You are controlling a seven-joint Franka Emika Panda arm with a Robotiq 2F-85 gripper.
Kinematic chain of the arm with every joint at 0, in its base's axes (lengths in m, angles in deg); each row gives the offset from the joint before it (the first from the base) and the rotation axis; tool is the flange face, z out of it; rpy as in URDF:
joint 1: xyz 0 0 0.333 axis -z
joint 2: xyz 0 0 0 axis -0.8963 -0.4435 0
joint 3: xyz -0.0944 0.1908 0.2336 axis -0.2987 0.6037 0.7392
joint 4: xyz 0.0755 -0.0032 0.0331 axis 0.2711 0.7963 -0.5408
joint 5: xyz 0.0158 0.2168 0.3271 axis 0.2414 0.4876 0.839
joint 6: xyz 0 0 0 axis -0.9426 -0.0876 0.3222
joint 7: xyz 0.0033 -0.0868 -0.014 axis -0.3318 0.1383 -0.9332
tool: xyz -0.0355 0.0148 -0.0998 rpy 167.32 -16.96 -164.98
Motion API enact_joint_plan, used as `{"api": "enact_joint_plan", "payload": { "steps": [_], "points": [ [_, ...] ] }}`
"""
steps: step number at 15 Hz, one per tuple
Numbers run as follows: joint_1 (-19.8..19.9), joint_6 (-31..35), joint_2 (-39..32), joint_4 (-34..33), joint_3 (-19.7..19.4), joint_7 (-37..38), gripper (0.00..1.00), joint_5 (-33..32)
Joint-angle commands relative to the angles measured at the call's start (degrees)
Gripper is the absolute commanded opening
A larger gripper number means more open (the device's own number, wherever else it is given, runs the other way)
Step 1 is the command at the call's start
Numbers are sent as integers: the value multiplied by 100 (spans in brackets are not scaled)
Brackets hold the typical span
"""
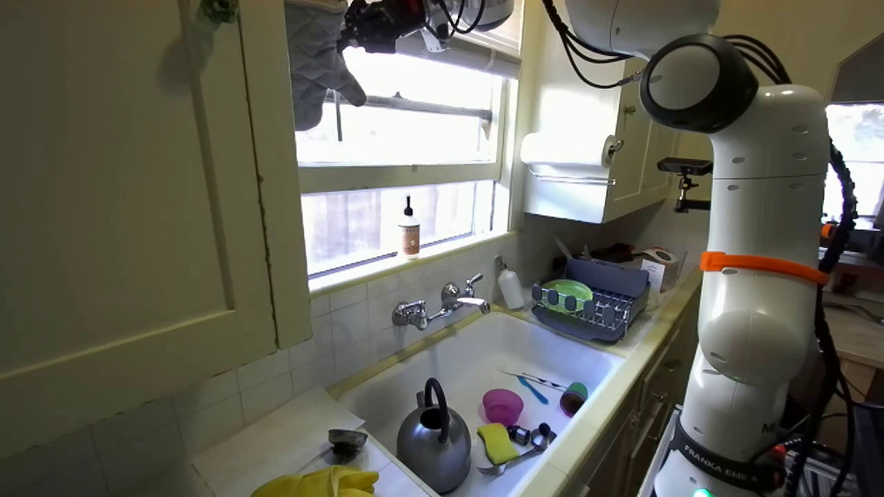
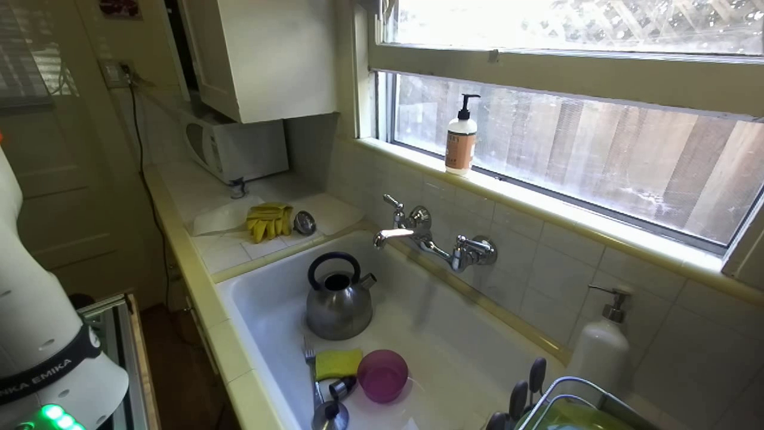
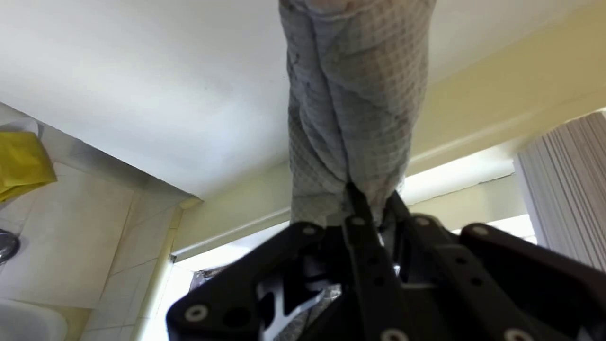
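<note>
The black two-fingered gripper (image 3: 374, 202) is closed on a fold of the grey quilted fabric oven mitt (image 3: 360, 94), the cloth narrowing where the tips meet. The mitt hangs beside the pale painted wall cabinet (image 3: 156, 99). The main risk, as I judge it, is slipping: the padding looks thick and the pinch seems to take only a little of the side edge, so a sharp pull could let it slide out. If the upper end is caught on something, tugging might strain the grip. The gripper is also near the pale folded window blind (image 1: 483, 63), which a sideways swing could brush. A dropped mitt might knock the white pump bottle with an orange label (image 1: 409, 238), or land by the grey metal kettle with a black handle (image 2: 339, 313) in the white sink (image 2: 465, 334) and get wet.

The mitt's top runs to the frame edge in the wrist view and in an exterior view, so I cannot tell what, if anything, it hangs from. The tips are dark and slightly blurred, leaving the depth of the grip uncertain. In an exterior view with the white microwave (image 2: 256, 152), neither gripper nor mitt shows
</note>
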Motion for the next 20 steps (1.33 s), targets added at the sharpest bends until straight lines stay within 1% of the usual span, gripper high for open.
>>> {"api": "enact_joint_plan", "payload": {
  "steps": [1,4,13,20],
  "points": [
    [-70,127,-104,-194,18,241,3,-194],
    [-91,41,-253,-422,22,398,3,-339],
    [-145,-374,-807,-1388,128,973,3,-694],
    [-94,-566,-796,-1614,91,876,3,-750]
  ]
}}
